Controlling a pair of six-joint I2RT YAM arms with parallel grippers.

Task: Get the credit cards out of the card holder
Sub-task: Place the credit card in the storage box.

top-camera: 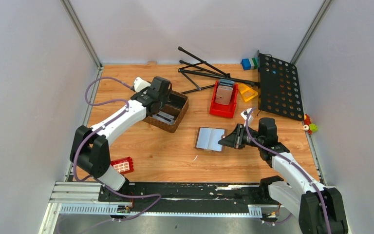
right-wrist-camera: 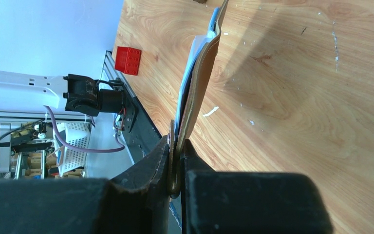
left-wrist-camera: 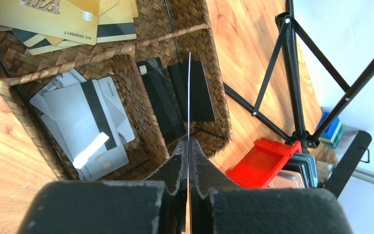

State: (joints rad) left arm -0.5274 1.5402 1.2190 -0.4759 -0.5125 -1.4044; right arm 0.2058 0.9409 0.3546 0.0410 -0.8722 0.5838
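One brown card holder (top-camera: 210, 139), open, silvery-grey inside.

Left gripper (left-wrist-camera: 188, 145) reaches far forward, jaws pinched; right gripper (top-camera: 224, 141) (pointing leftward) likewise clamped.

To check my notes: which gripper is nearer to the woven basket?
Left. The left gripper is directly above the basket, pinching a card edge-on. The right gripper is away to the basket's right, clamped on the open card holder.
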